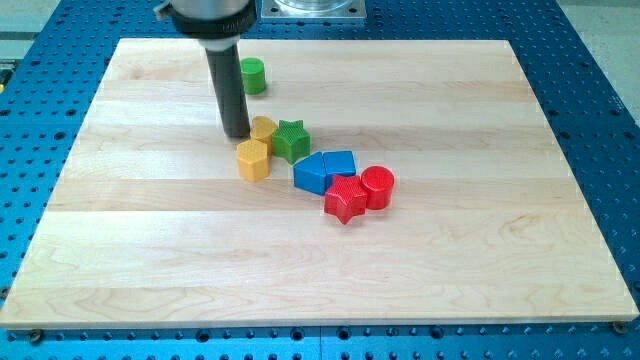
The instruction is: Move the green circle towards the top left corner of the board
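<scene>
Below the green circle (pixel 253 75), my tip (pixel 237 134) touches yellow blocks (pixel 258 146); no end effector state shows.

We are seeing bare table (pixel 150 250) lying all across the view's left. My tip (pixel 237 134) is sitting just beside the yellow blocks (pixel 256 148); the green star (pixel 291 140) is crowding their right side.

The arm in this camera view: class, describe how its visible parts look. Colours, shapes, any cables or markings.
Only the lower end shows: a wide, glossy black round collar at the view's top, from which a straight dark grey cylindrical rod drops to my tip. No cables or markings are visible. A grey metal plate sits behind, at the top edge.
</scene>
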Tool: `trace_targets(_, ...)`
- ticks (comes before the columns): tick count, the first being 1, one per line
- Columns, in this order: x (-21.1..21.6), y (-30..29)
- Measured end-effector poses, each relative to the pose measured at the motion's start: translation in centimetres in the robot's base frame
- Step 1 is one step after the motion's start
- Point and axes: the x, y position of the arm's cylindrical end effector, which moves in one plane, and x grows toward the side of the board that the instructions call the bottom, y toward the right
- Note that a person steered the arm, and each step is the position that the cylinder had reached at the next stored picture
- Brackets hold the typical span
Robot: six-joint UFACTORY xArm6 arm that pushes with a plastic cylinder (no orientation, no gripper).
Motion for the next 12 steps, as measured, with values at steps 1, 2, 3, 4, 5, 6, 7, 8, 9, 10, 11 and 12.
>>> trace_targets(1, -1.9, 3.6)
trace_targets(2, -4.0, 2.5)
trace_targets(3, -4.8, -4.7)
trace_targets(4, -5.2, -2.8)
trace_targets(5, -5.2, 0.6)
trace_targets(6, -5.6, 3.5)
trace_targets(7, -6.9, 3.9)
trace_targets(8, -9.1, -1.6)
trace_targets(9, -8.7, -3.7)
trace_targets(10, -8.0, 3.3)
trace_targets(11, -11.9, 3.7)
trace_targets(12, -12.5, -0.8)
